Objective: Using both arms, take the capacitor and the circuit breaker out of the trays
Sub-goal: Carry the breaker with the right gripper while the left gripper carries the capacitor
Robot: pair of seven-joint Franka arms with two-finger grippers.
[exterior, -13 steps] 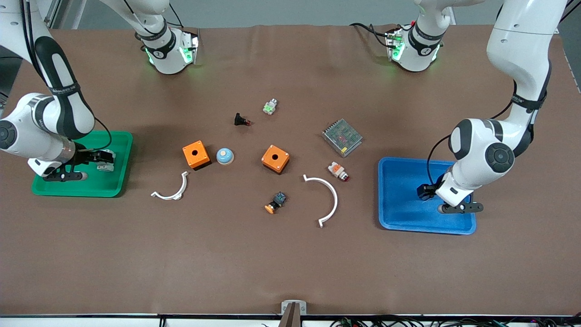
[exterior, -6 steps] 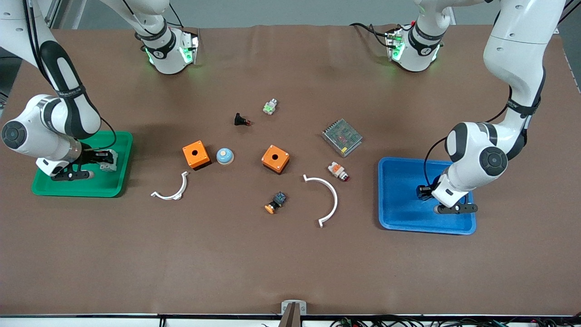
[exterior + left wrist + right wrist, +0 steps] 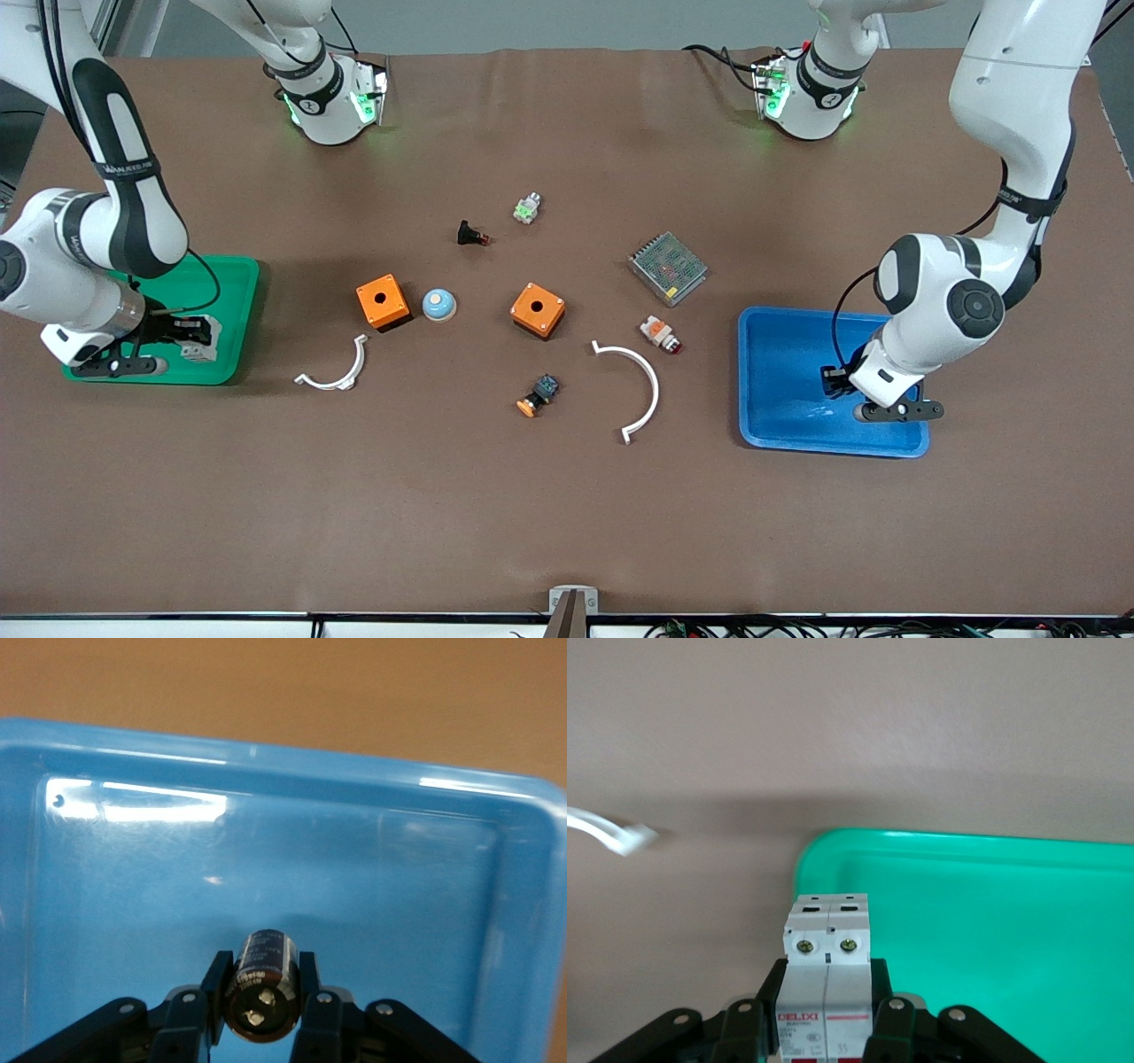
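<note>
Breaker (image 3: 827,970), white with two screws on its face, sits clamped between the fingers of the right gripper (image 3: 190,341) over the green tray (image 3: 226,306) at the right arm's end of the table. Capacitor (image 3: 263,987), black with a silvery end, is pinched by the left gripper (image 3: 833,381) over the blue tray (image 3: 780,354) at the left arm's end.

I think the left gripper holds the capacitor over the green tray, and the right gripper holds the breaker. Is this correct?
Not quite. The left gripper does hold the capacitor, but over the blue tray, not a green one; the left wrist view shows it. The right gripper does hold the breaker, as you said.
</note>
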